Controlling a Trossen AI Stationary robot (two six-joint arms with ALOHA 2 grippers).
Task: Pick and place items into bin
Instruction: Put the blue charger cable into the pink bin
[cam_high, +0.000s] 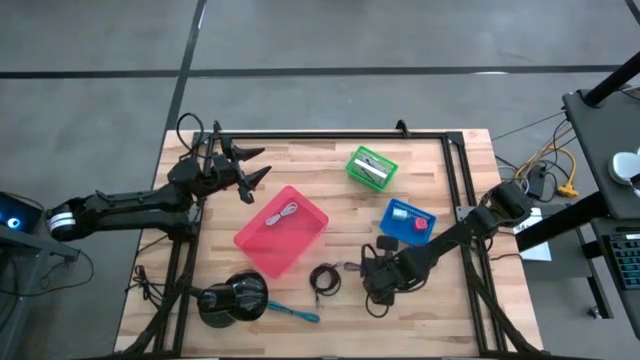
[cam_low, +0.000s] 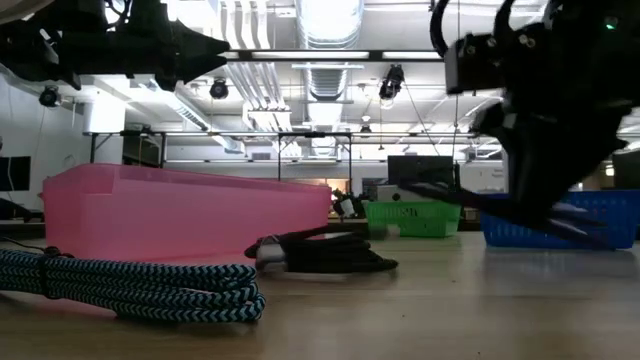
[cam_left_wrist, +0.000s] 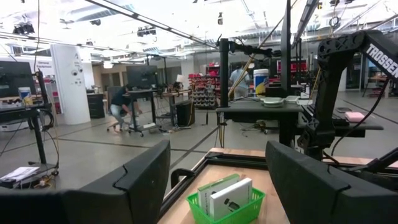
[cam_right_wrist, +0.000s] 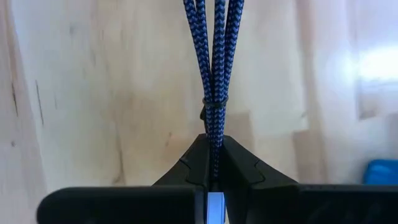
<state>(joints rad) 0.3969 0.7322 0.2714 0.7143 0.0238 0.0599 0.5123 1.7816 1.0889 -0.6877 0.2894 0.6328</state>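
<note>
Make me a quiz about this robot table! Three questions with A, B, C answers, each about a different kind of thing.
1. Where is the whitish cord?
A) in the pink bin
B) on the floor
C) under the table

2. How many containers stand on the table?
A) one
B) three
C) six

3. What is the right gripper doing?
A) open, empty
B) shut on a blue braided cord
C) shut on a red block

Answers:
1 A: the whitish cord lies inside the pink bin.
2 B: there are the pink bin, a green basket and a blue basket.
3 B: its fingers pinch the blue braided cord in the right wrist view.

The left gripper waits open above the table's back left.
</note>
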